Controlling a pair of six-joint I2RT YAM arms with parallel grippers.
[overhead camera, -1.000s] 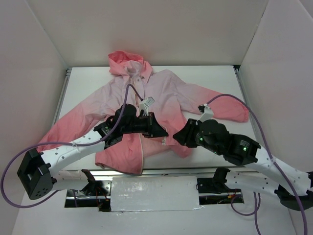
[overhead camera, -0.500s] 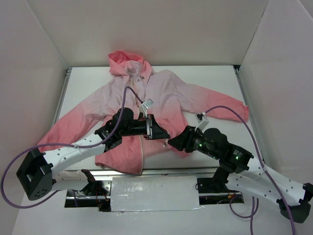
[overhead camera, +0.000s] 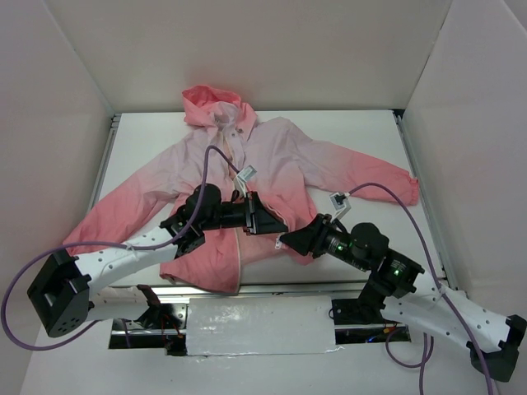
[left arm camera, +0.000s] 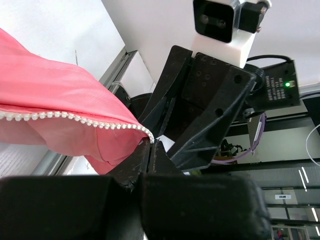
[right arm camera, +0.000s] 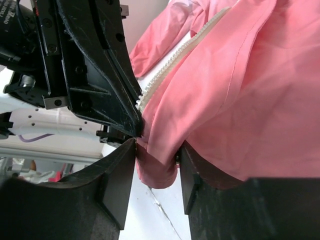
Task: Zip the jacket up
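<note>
Top cam: high, near side, down onto table [overhead camera: 370, 132]. Wrist cams: v close, facing each other, share jacket [left arm camera: 60, 95] hem.

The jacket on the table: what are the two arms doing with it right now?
Both arms work at the coral hem of the jacket. The left arm's fingers are shut on the bottom end of one zipper edge. The right arm's fingers stand apart around hem fabric beside it; whether they grip is unclear.

White perforated arms [overhead camera: 123, 249], black wrists [overhead camera: 216, 212], purple cables [overhead camera: 375, 185].
</note>
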